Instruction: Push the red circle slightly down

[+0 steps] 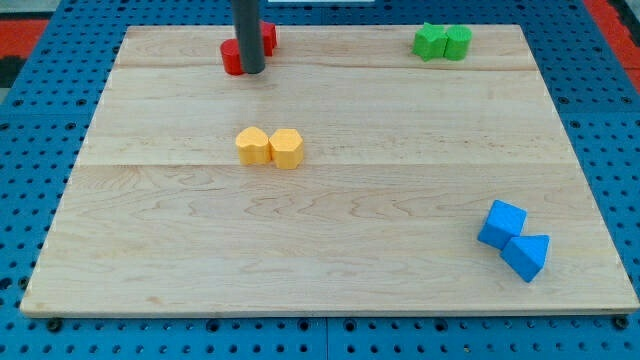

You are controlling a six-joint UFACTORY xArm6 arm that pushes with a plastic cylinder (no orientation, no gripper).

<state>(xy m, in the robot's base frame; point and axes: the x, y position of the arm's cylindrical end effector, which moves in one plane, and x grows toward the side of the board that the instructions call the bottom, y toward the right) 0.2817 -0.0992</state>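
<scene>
Nearest the view's bottom, at the right: two blue blocks touching, a blue cube (pixel 502 222) and a blue triangular block (pixel 527 256). Count: 2.

Mid-board, left of centre: two yellow blocks side by side and touching, a yellow heart-like block (pixel 253 146) and a yellow hexagonal block (pixel 286 148). Count: 2.

Far edge, right: two green blocks (pixel 442 42) pressed together; shapes not clear. Count: 2.

Far edge, left: two red pieces, half hidden by the rod. The lower-left one I take to be the red circle (pixel 233 57); a second red block (pixel 268 37) sits behind. Count: 2.

My tip (pixel 251 71) sits against the red circle's right side. No jaws on this rig, nothing to open or clamp.

Judgement: the circle looks small, rigid, light, and should slide readily on the smooth wooden board (pixel 330 260). Being round, it may roll off an off-centre push. Contact belongs on its far side, centred.
</scene>
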